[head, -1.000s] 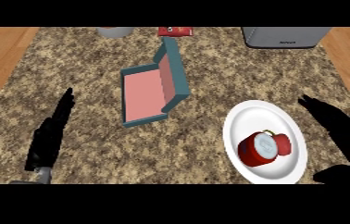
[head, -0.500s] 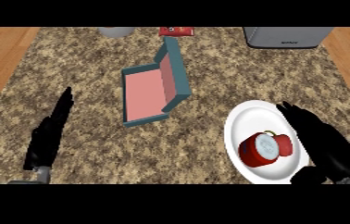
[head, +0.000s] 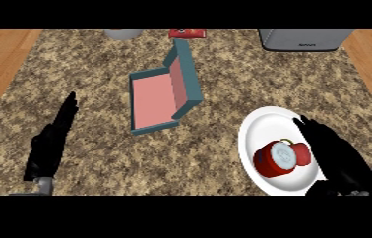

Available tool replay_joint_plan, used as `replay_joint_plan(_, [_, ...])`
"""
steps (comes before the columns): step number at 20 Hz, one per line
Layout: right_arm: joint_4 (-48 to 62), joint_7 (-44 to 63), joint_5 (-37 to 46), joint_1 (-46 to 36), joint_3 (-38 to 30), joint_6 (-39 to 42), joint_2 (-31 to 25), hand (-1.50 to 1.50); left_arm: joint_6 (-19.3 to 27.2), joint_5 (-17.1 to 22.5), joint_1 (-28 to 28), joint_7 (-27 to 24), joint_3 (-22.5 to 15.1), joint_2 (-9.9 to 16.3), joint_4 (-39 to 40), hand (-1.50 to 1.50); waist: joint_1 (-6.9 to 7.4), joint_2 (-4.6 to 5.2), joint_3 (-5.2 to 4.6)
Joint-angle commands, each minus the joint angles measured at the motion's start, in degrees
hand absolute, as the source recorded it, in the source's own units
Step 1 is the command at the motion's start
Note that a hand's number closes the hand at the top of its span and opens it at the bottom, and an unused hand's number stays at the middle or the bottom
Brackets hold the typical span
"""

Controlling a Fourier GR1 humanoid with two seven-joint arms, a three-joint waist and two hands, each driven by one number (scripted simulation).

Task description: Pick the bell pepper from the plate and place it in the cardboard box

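A red bell pepper (head: pixel 282 158) lies on its side on a white plate (head: pixel 256 133) at the counter's lower right. My right hand (head: pixel 333 155) is over the plate's right part, fingers straight, right beside the pepper and partly covering its right side. Up and to the left of the plate lies the box (head: pixel 163 93), teal outside and pink inside, with its lid flap raised along the right side. Near the lower left edge my left hand (head: pixel 49 143) rests open with fingers pointing up, away from everything.
A grey appliance (head: pixel 303 39) stands at the back right. A grey round container (head: pixel 122 33) and a small red item (head: pixel 187 33) sit along the back edge. Wooden floor shows past both sides of the speckled stone counter (head: pixel 94 60).
My right hand has moved left from the counter's right edge onto the plate, up against the pepper. The left hand shifted only slightly.
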Motion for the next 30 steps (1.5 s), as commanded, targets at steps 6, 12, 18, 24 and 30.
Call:
replay_joint_plan(6, [2.81,-4.69,6.36,2.27,-0.94,-2.06,4.65,-1.50,-1.34,-4.86,2.06,-0.66,1.17,-3.09,-0.71,0.00,-0.06,0.00,0.01])
replay_joint_plan(12, [10.42,-5.62,7.57,-5.57,-3.52,-1.08,7.93,-1.50,-3.86,-3.51,-6.02,-2.85,5.32,-4.08,9.47,0.00,0.02,0.13,0.00])
replay_joint_plan(18, [9.92,-8.84,10.31,-0.68,-4.32,-2.87,9.80,-1.50,-2.22,-8.46,-3.51,2.35,3.10,-7.22,1.25,0.00,-0.05,0.03,0.01])
replay_joint_plan(24, [13.74,-13.35,11.83,-0.63,-7.94,-4.43,9.47,-1.50,-4.13,-8.40,-2.27,2.27,4.77,-8.32,-0.37,0.00,-0.05,0.01,0.01])
replay_joint_plan(30, [16.33,-11.39,16.48,-2.65,-5.61,-3.56,12.95,-1.50,-8.53,-7.28,-1.65,-0.92,7.86,-6.53,1.62,0.00,0.04,0.03,0.01])
